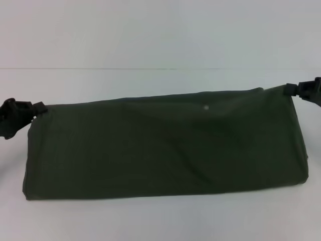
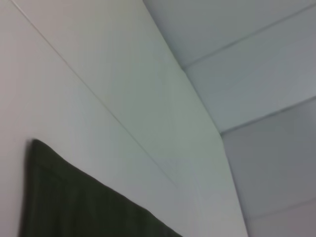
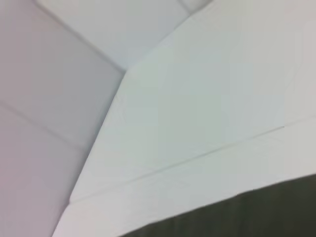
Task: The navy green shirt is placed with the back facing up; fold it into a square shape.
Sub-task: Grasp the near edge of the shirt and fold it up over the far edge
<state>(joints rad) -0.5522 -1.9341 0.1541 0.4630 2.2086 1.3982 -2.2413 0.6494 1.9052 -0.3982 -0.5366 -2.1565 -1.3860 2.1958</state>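
Note:
The navy green shirt point(image 1: 160, 148) is a long dark olive band stretched across the head view, with its plain side showing. Its upper edge is raised and taut, and its lower edge rests on the white table point(image 1: 160, 221). My left gripper point(image 1: 36, 108) is shut on the upper left corner. My right gripper point(image 1: 292, 90) is shut on the upper right corner, slightly higher. An edge of the shirt shows in the left wrist view point(image 2: 74, 207) and in the right wrist view point(image 3: 256, 215). No lettering shows.
The white table runs back to a pale wall point(image 1: 160, 30). Its far edge is a thin line behind the shirt. A small pale speck point(image 1: 206, 107) sits on the fabric near the upper edge.

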